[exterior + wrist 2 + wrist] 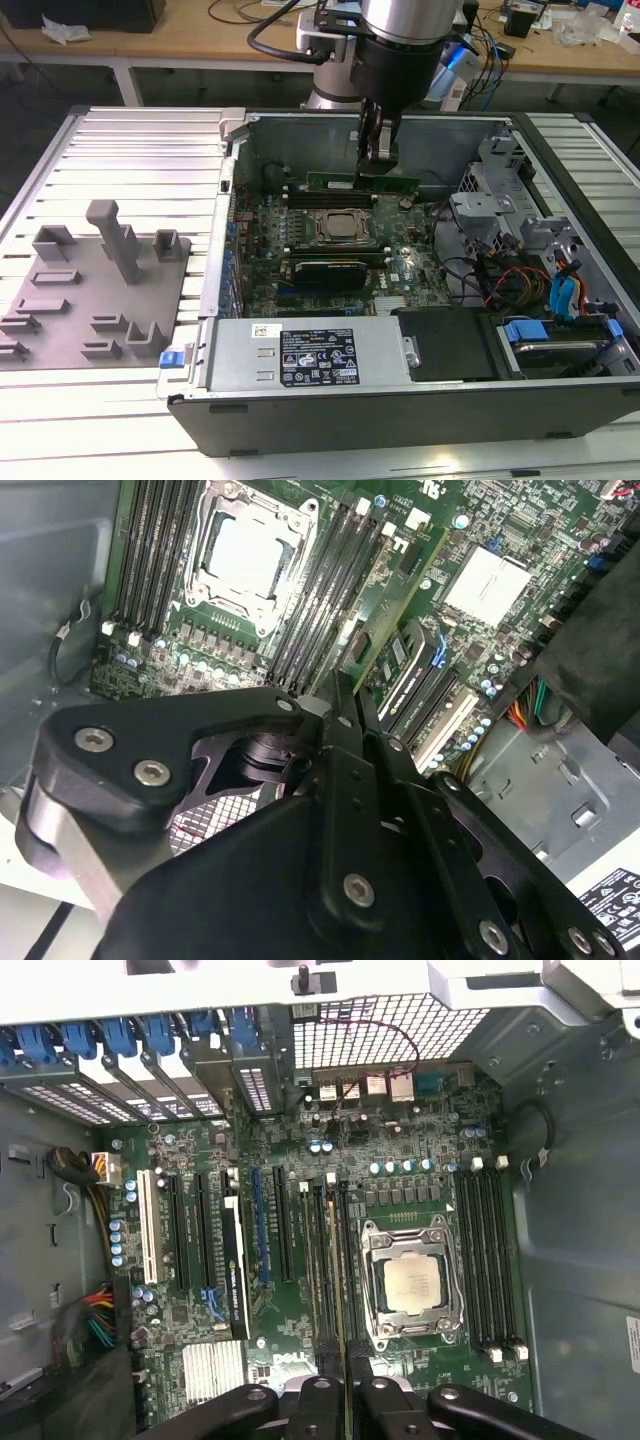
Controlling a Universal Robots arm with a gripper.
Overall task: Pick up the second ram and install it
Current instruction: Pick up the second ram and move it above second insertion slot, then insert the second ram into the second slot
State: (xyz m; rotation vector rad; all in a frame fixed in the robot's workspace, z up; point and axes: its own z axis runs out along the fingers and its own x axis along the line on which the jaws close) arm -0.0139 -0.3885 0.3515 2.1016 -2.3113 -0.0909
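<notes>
above the motherboard (398, 268): my gripper (376, 166) hangs, fingers closed on the second ram (335, 182).
step: install, stick not yet seated.
need, i judge: edge square over a slot (318, 1250).

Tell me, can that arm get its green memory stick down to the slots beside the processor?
Probably yes. The jaws are shut on the second ram, which hangs right above the memory slots, with nothing seen between them.
</notes>
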